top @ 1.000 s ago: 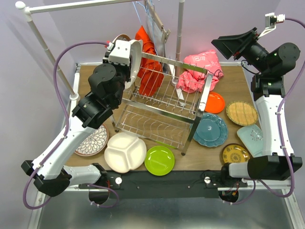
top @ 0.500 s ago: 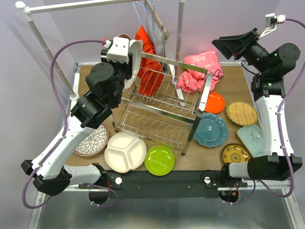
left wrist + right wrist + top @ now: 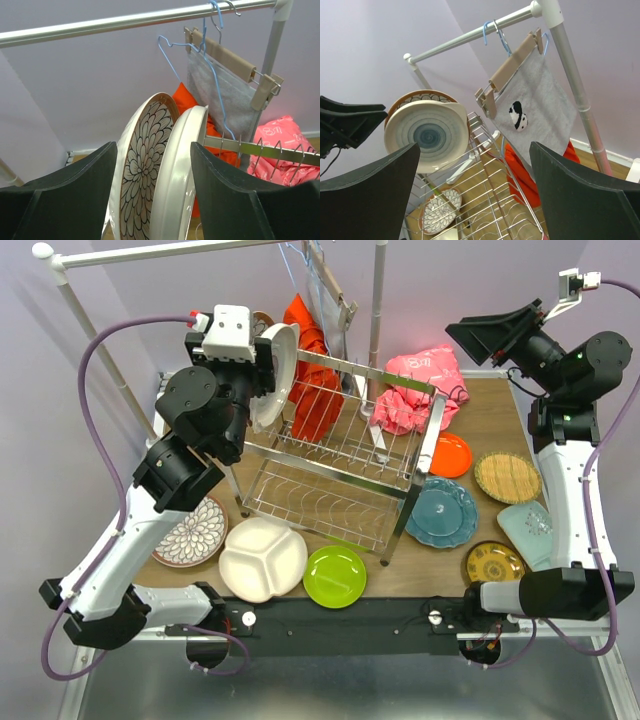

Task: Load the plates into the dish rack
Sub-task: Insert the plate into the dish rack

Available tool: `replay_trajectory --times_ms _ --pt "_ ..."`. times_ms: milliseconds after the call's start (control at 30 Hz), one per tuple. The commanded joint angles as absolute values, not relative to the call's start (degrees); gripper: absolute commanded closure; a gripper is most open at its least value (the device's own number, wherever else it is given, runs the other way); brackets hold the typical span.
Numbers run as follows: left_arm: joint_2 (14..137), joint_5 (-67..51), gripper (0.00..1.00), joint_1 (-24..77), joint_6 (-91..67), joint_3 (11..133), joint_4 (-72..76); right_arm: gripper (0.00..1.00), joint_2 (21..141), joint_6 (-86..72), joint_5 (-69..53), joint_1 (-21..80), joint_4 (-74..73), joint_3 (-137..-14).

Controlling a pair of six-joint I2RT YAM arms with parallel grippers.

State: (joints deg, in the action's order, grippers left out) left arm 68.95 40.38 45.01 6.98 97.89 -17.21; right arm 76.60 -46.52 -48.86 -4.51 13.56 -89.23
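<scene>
Down at the near edge of the table (image 3: 500, 410): white divided plate (image 3: 263, 558) and lime green plate (image 3: 335, 576), lying flat, fully in view. Right beside those, a petal-print plate (image 3: 192, 533) half buried under the left arm (image 3: 130, 540). Over on the right, yellow patterned plate (image 3: 492, 562) and pale aqua plate (image 3: 525, 525), both clipped by the right arm (image 3: 565, 490). Further in, teal plate (image 3: 441, 512) flat beside the dish rack (image 3: 330, 505), orange plate (image 3: 452, 454) partly tucked behind the rack's corner.

Up at the rack's far left end, two plates on edge, side by side: a cream plate (image 3: 177, 165) and a brown-rimmed floral plate (image 3: 142, 155), bottoms cut off in the left wrist view, seating in the wires hidden. Left gripper (image 3: 152, 147) just short of both, fingers open and clear of the outer faces. Right gripper (image 3: 475, 145) raised well off to the right, gaping wide, nothing inside.
</scene>
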Motion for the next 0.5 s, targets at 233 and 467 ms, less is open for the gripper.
replay_trajectory --times_ms 233,467 --pt "67.1 41.0 0.29 45.1 5.9 102.6 -16.6 0.00 75.0 -45.7 -48.9 -4.8 13.4 -88.2" --pt "65.0 38.6 0.26 45.0 3.8 103.2 -14.4 0.00 74.0 -43.2 -49.8 -5.3 12.3 -86.7"
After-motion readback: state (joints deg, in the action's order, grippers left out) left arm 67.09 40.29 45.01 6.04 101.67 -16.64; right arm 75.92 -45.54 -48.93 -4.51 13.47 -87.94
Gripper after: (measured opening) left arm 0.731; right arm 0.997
